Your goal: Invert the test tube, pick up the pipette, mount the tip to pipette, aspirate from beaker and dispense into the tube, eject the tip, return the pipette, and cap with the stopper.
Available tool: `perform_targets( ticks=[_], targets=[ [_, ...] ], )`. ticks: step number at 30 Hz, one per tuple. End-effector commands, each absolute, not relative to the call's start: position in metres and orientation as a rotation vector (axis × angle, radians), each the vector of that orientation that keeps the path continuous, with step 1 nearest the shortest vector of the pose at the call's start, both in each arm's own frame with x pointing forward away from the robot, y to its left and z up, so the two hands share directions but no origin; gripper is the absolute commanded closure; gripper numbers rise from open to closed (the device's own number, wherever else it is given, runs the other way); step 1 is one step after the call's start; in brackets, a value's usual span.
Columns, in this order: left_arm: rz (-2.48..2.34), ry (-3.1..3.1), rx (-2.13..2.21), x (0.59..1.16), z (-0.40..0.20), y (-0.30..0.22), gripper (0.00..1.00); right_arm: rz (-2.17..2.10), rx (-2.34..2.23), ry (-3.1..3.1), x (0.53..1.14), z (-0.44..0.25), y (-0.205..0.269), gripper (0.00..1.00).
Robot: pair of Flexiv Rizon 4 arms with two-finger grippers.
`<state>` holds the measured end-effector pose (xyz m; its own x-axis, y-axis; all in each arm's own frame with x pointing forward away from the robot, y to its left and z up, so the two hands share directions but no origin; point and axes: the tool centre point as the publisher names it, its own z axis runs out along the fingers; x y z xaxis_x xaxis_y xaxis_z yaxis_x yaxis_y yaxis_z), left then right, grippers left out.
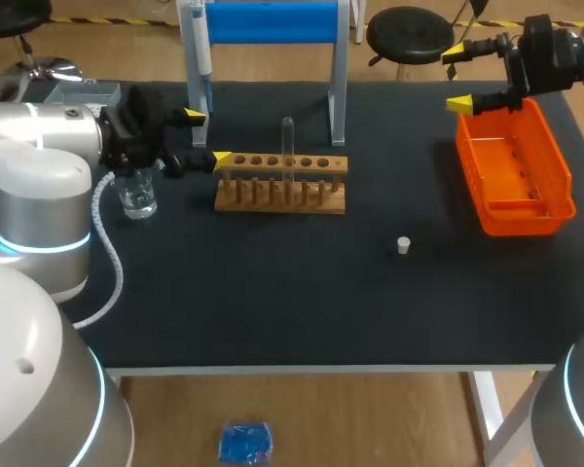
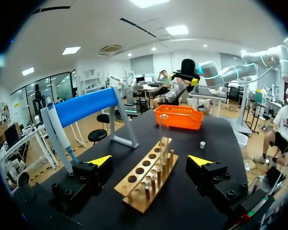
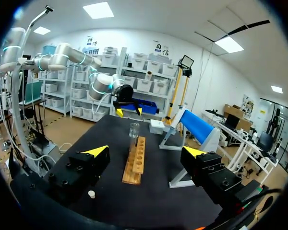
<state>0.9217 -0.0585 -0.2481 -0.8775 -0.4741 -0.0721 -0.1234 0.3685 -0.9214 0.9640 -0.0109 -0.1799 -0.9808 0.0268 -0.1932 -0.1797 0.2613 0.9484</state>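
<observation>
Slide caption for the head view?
Left gripper open by the rack, right gripper open by the bin; stopper on table.

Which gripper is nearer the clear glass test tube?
Left. The left gripper is beside the wooden rack, near the glass test tube; the right gripper is at the orange plastic bin.

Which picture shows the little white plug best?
The head view: the small white stopper stands alone on the black table, nothing hiding it. The left wrist view shows it tiny, beyond the wooden rack; the right wrist view shows it small beside its claw.
</observation>
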Motion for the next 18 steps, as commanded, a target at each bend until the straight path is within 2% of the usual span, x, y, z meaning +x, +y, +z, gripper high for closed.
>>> perform_targets(
  ticks=[1,12,18],
  targets=[
    [-1.515,2.312,-0.522,0.922,-0.248,-0.058,0.0,1.8,-0.171,2.383,0.964,-0.181,-0.006,0.0],
    [-1.515,2.312,-0.522,0.922,-0.248,-0.058,0.0,1.897,-0.412,2.48,0.951,-0.188,0.098,0.0],
    [-1.515,2.312,-0.522,0.922,-0.248,-0.058,0.0,1.939,-0.421,2.483,0.952,-0.199,0.139,0.0]
  ],
)
